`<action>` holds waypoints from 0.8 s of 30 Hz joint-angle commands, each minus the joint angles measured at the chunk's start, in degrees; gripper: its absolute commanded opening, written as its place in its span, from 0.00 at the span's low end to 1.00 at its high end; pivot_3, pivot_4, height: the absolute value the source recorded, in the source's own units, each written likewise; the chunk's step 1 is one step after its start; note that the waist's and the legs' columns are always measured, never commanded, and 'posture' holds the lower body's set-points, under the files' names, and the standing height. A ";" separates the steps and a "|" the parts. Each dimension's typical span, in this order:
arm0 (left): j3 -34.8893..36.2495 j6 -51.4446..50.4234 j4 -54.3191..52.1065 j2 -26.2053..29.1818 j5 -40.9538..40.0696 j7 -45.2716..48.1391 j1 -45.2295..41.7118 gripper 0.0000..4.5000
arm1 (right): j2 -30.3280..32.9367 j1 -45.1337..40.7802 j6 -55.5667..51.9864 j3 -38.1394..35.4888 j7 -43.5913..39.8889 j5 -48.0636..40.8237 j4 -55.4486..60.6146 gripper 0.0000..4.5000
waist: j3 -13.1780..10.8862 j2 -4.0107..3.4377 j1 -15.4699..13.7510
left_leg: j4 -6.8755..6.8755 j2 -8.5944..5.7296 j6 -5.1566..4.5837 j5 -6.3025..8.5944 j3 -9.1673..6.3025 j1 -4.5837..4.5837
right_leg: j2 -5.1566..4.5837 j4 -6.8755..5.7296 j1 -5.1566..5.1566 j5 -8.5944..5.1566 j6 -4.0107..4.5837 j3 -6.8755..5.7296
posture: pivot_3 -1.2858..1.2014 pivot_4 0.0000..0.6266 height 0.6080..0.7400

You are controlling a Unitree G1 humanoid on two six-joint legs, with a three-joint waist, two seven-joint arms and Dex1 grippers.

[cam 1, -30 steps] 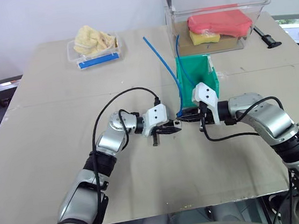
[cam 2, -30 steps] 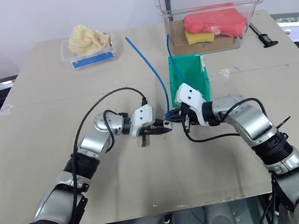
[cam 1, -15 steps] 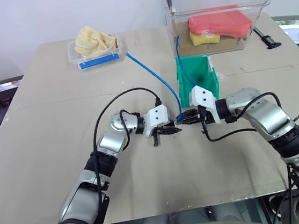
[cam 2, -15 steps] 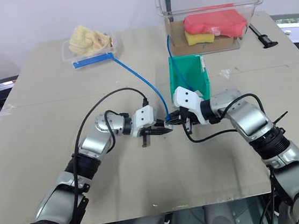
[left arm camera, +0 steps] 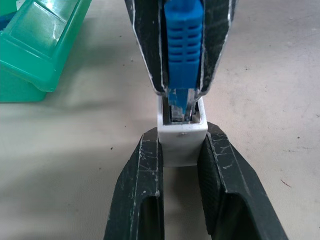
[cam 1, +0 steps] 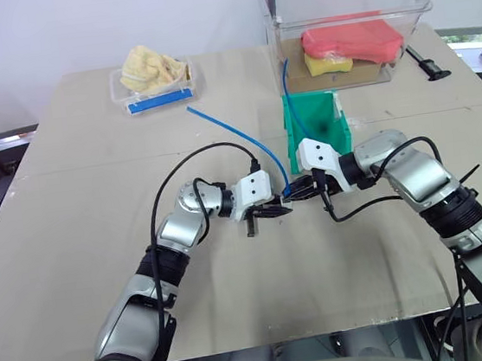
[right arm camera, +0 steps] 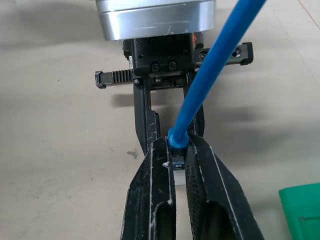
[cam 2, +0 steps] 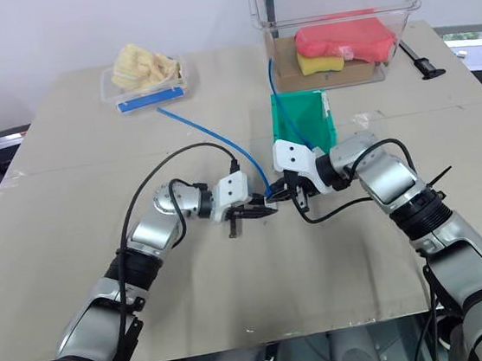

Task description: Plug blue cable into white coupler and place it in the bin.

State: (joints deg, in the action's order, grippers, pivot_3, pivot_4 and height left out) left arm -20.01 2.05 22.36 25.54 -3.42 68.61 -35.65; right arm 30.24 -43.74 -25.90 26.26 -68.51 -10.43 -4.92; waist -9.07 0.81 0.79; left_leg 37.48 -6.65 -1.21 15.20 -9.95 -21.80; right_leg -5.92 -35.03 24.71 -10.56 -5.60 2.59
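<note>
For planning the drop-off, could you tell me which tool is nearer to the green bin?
Right. The right tool, shut on the blue cable, sits just in front of the bin; the left tool, gripping the white coupler, is beyond it.

Bin (left arm camera: pixel 35 45): glossy translucent green plastic. White coupler (left arm camera: pixel 181 141): smooth matt plastic. Blue cable (left arm camera: pixel 183 37): ribbed rubbery boot. Desk (cam 1: pixel 83 251): matt, scuffed.

A large clear tub (cam 1: pixel 348 11) stands at the far edge of the table (cam 1: pixel 75 252) — inside it a red sponge (cam 1: pixel 351 39) lies on a yellow sponge (cam 1: pixel 329 62). A small clear tray (cam 1: pixel 153 81) with a blue strip holds yellow cloth (cam 1: pixel 152 64). A black tool (cam 1: pixel 428 63) lies beside the tub.
</note>
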 commanded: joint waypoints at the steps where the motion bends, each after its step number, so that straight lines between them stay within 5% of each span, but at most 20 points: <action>1: -0.02 -0.03 -0.92 -0.53 0.23 0.19 0.65 0.07 | 0.15 2.27 0.41 4.80 -1.75 4.63 -4.70 0.00 | 0.24 -0.01 0.04 | 0.00 0.00 0.00 0.00 0.01 0.01 | 0.00 -0.01 0.00 0.00 0.00 0.01 | 0.52 0.24 1.00; 11: -0.04 -0.18 -1.78 -1.21 0.83 -0.14 0.59 0.07 | -1.65 1.07 0.51 5.17 -1.99 7.35 -8.52 0.00 | 0.72 -0.03 0.01 | 0.01 -0.02 0.00 0.00 0.00 0.07 | 0.00 -0.05 -0.05 0.00 0.00 0.01 | 0.52 0.24 1.00; 16: 0.49 -0.88 -2.65 -1.41 0.55 -0.69 0.68 0.07 | -5.10 -0.41 4.86 -1.30 0.64 4.54 -9.40 0.00 | 0.77 0.02 0.28 | 0.04 -0.02 0.02 -0.01 0.06 0.25 | 0.00 -0.41 -0.04 -0.01 0.02 0.02 | 0.52 0.24 1.00; 17: 0.66 -1.22 -2.99 -1.39 0.50 -0.80 0.78 0.07 | -4.97 -0.13 4.64 -2.95 0.54 3.38 -7.78 0.16 | 0.77 0.01 0.25 | 0.04 -0.02 0.03 -0.02 0.08 0.29 | 0.00 -0.51 -0.03 0.00 0.04 0.05 | 0.52 0.24 1.00; 24: 2.65 -7.61 -8.02 -0.67 -1.48 -1.53 2.23 0.07 | 1.53 6.89 -7.80 -19.30 5.73 -8.34 17.57 0.83 | 0.71 -0.02 -0.02 | 0.07 -0.07 0.14 -0.08 0.01 -0.03 | -0.05 -0.59 0.31 0.02 0.08 0.01 | 0.52 0.24 1.00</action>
State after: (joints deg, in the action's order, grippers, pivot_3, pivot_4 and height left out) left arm -19.16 -3.58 17.81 24.47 -3.13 67.28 -33.53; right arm 29.98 -39.14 -29.04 13.41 -64.06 -12.78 2.06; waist -8.37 0.79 0.77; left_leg 37.54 -6.71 -1.07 15.12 -9.91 -21.87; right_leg -5.99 -35.62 25.08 -10.54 -5.52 2.58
